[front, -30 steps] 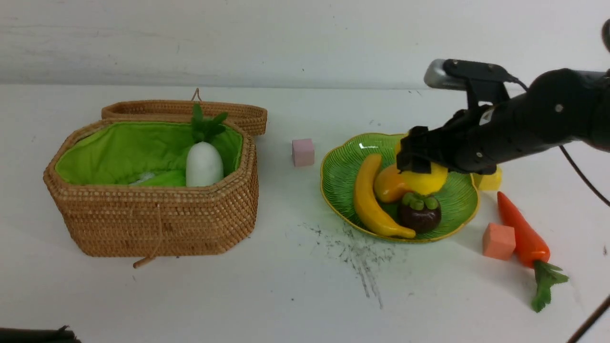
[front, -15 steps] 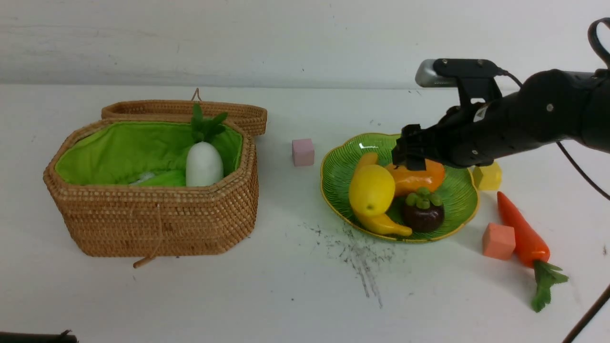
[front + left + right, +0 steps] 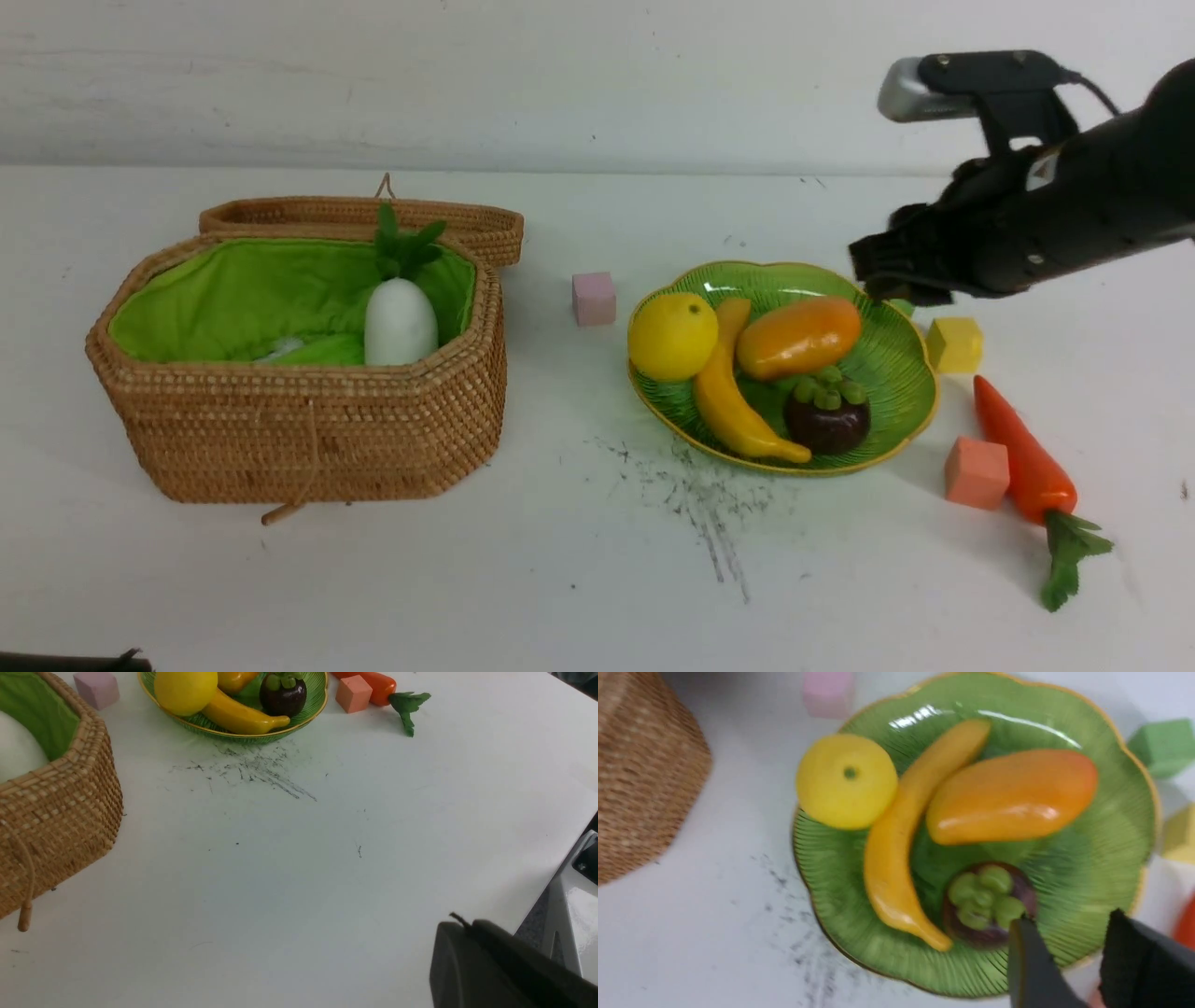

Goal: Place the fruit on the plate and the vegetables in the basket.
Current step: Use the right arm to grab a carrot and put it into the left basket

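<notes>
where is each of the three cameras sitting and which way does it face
front: between the arms, looking forward over basket and plate; right gripper shows.
left wrist: low over the near table, facing the plate; only a dark gripper part shows.
right wrist: above the plate, looking down; its fingers show.
shared: all see the lemon.
</notes>
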Available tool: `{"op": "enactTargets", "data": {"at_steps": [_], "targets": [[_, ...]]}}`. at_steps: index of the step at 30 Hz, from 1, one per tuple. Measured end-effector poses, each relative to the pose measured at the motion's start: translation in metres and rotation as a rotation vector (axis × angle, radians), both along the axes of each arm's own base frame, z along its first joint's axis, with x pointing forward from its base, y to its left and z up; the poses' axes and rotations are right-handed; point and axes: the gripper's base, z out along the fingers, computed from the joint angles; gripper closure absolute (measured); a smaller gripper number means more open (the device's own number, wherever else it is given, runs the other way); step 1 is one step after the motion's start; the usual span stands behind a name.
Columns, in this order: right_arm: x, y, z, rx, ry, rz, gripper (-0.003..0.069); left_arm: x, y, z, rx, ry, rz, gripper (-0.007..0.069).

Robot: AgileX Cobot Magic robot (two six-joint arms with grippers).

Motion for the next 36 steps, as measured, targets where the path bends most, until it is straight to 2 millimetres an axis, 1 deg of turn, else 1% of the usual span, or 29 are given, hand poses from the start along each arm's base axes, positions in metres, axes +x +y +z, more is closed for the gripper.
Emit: {"op": "enactTargets", "data": {"at_steps": [2,3,4,5,6,8,10,11,12,13,14,17,18,19,20,22,24,27,31,36], "targets": [[-0.005,-0.020,0.002,-0.026,0.056,-0.061,0.0517,0.000,0.000,0.000,0.000,0.000,0.000,0.0617],[-0.006,-0.025,0.002,-0.030,0.072,-0.075,0.0530,0.000,0.000,0.000,0.000,0.000,0.000,0.0617],[-0.008,-0.043,-0.001,-0.046,0.133,-0.134,0.0564,0.000,0.000,0.000,0.000,0.000,0.000,0.0617],[-0.010,-0.053,-0.003,-0.049,0.169,-0.170,0.0575,0.000,0.000,0.000,0.000,0.000,0.000,0.0617],[-0.012,-0.069,-0.007,-0.055,0.214,-0.222,0.0584,0.000,0.000,0.000,0.000,0.000,0.000,0.0617],[-0.015,-0.087,-0.019,-0.056,0.265,-0.279,0.0573,0.000,0.000,0.000,0.000,0.001,0.000,0.0615],[-0.018,-0.099,-0.030,-0.050,0.295,-0.318,0.0539,0.000,0.000,0.000,0.001,0.002,0.000,0.0613],[-0.019,-0.103,-0.038,-0.042,0.309,-0.333,0.0506,0.000,0.000,0.000,0.001,0.001,0.000,0.0612],[-0.018,-0.105,-0.045,-0.031,0.317,-0.343,0.0464,0.000,0.000,0.000,0.001,0.001,0.000,0.0612],[-0.014,-0.105,-0.056,-0.026,0.324,-0.345,0.0396,0.000,0.000,0.000,0.001,0.001,0.000,0.0610],[-0.013,-0.106,-0.059,-0.024,0.323,-0.345,0.0364,0.000,0.000,0.000,0.001,0.001,0.000,0.0610],[0.002,-0.106,-0.084,-0.011,0.334,-0.348,0.0222,0.000,0.000,0.000,0.001,0.001,0.000,0.0608],[0.003,-0.106,-0.085,-0.009,0.333,-0.349,0.0214,0.000,0.000,0.000,0.001,0.001,0.000,0.0608],[0.010,-0.106,-0.095,-0.003,0.325,-0.351,0.0172,0.000,0.000,0.000,0.001,0.002,-0.001,0.0607],[0.016,-0.106,-0.103,0.001,0.320,-0.355,0.0151,0.000,0.000,0.000,0.000,0.003,-0.001,0.0607],[0.023,-0.107,-0.115,0.000,0.317,-0.360,0.0139,0.000,0.000,0.000,-0.003,0.006,-0.003,0.0607],[0.027,-0.107,-0.124,0.000,0.319,-0.363,0.0141,-0.001,-0.001,0.000,-0.006,0.009,-0.005,0.0606],[0.032,-0.108,-0.137,-0.003,0.330,-0.366,0.0169,-0.001,-0.001,0.000,-0.009,0.012,-0.007,0.0606],[0.035,-0.108,-0.146,0.000,0.338,-0.370,0.0206,-0.001,-0.001,0.000,-0.011,0.014,-0.008,0.0606],[0.039,-0.107,-0.153,0.019,0.337,-0.383,0.0213,-0.001,-0.001,0.000,-0.014,0.017,-0.010,0.0606]]}}
